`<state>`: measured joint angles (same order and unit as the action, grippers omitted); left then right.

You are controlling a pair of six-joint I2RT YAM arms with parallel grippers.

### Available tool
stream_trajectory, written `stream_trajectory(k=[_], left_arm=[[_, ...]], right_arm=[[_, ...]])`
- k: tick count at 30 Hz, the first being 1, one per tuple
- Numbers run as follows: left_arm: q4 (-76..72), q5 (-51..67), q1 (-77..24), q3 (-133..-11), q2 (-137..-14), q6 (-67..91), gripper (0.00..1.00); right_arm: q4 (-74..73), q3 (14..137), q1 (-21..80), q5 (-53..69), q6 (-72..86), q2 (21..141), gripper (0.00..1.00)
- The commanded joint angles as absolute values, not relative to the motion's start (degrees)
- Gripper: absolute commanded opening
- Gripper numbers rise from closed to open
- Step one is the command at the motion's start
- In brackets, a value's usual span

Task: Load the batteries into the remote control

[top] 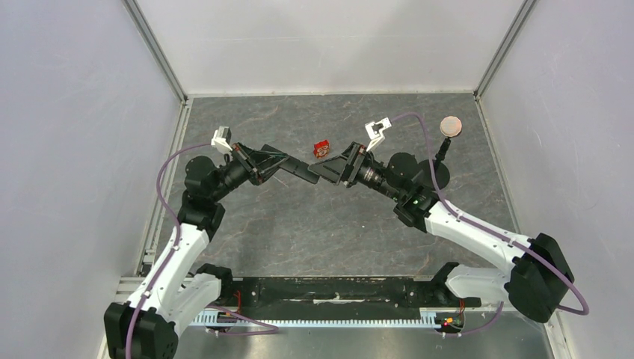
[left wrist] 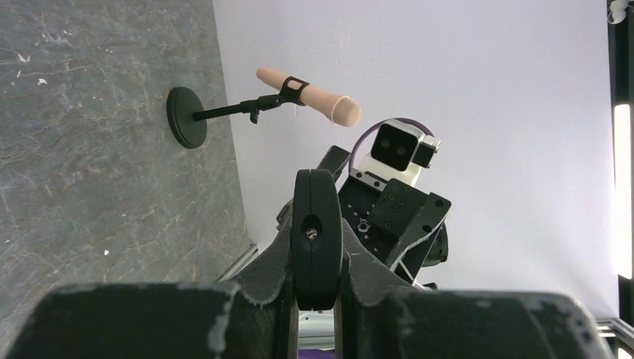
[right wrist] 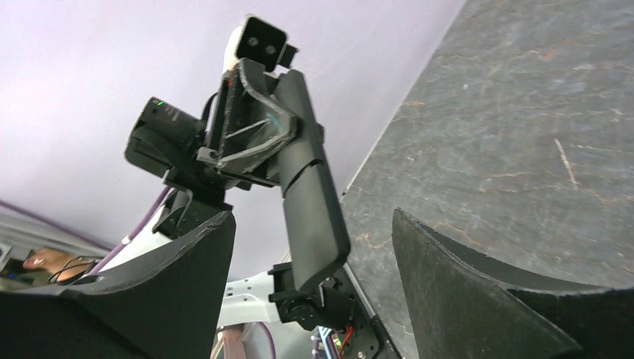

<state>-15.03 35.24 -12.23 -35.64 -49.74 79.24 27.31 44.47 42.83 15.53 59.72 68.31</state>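
Two arms meet above mid-table. Left gripper (left wrist: 315,258) is clamped on the remote control (left wrist: 315,206), held clear of the grey table (top: 299,239) (bar seen end-on from the left wrist). Right gripper (right wrist: 310,217) has its fingers spread wide, the remote's free end between them, untouched. Small red box (top: 321,148) lies just beyond; microphone (top: 450,126) on its stand stands far right.

Above mid-table (top: 336,224): remote control (top: 299,172) in left gripper (top: 278,166), just left of right gripper (top: 323,173). Just behind, small box (top: 321,148). Further right, stand (top: 434,172).
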Motion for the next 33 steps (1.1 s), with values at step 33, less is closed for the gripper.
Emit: stream_trajectory(k=[33], left_arm=[[-36.13,40.34,-11.95,-36.06,-45.28,85.91,0.02]], right_arm=[[47.19,42.44,45.61,17.31,71.77,79.96,0.49]])
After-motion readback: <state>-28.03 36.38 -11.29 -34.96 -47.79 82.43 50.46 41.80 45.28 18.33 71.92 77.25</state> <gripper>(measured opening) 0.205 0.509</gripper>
